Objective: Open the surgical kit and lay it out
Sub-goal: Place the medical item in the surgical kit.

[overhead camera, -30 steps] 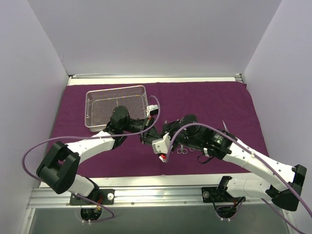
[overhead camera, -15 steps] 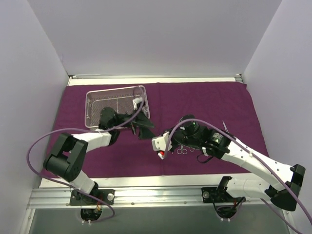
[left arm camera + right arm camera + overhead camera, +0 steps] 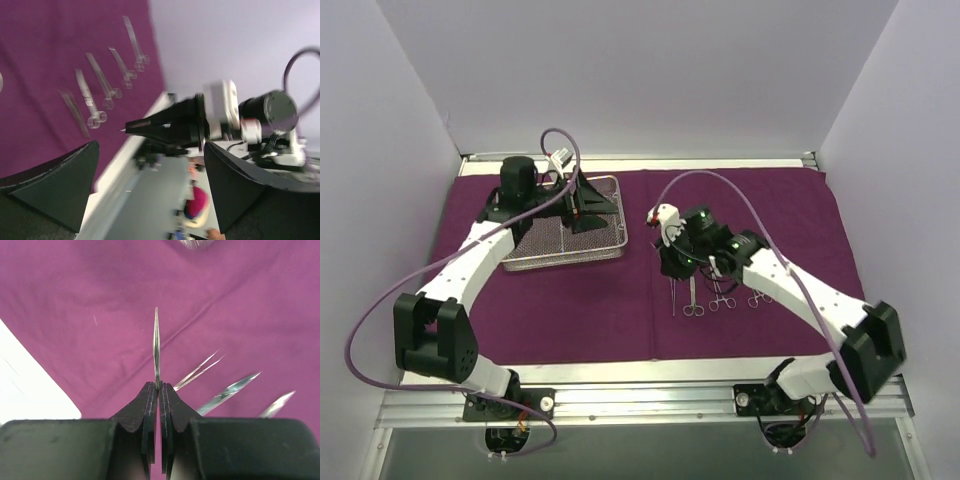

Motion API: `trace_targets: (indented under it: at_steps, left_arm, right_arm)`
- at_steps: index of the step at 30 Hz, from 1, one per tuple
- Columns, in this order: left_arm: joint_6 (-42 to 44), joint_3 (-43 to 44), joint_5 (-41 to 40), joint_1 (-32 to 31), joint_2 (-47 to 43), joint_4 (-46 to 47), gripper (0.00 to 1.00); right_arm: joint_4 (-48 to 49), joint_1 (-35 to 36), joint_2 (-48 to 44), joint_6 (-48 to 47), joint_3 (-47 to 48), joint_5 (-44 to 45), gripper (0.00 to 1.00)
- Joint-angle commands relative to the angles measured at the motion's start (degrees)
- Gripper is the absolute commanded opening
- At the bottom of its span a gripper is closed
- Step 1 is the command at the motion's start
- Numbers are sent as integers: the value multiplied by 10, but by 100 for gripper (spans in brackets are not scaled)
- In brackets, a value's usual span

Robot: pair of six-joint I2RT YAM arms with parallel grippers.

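Instrument (image 3: 156, 345) pinched in right end effector (image 3: 159, 388); left end effector (image 3: 150, 149) spread wide.

The mesh tray (image 3: 565, 258) sat on the cloth wrap (image 3: 790, 210) toward ten o'clock, my left gripper (image 3: 588, 212) above its two o'clock corner. The row of instruments (image 3: 720, 298) lay on the cloth toward four o'clock, rings at six o'clock, well apart from the tray. My right gripper (image 3: 673, 272), one instrument (image 3: 156, 347) between its fingers (image 3: 147, 407), stood over the row's nine o'clock end.
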Motion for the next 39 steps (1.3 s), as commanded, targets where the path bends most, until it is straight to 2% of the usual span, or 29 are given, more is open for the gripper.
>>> trace_targets:
  at_steps: [1, 2, 5, 12, 23, 39]
  left_arm:
    - [256, 73, -115, 2, 1, -341, 94]
    - [264, 80, -129, 3, 0, -346, 94]
    - [264, 75, -130, 6, 0, -355, 94]
    - [251, 64, -118, 6, -2, -345, 94]
    - [269, 71, -130, 5, -9, -373, 94]
    - [265, 70, -127, 7, -12, -369, 94]
  right_arm:
    - [-25, -24, 63, 233, 40, -5, 0]
    - [-27, -26, 91, 282, 42, -3, 1]
    - [-73, -32, 143, 343, 74, -1, 0]
    - [-131, -32, 245, 398, 152, -5, 0]
    - [-207, -39, 305, 423, 171, -18, 0]
    - [-198, -42, 365, 407, 147, -34, 0]
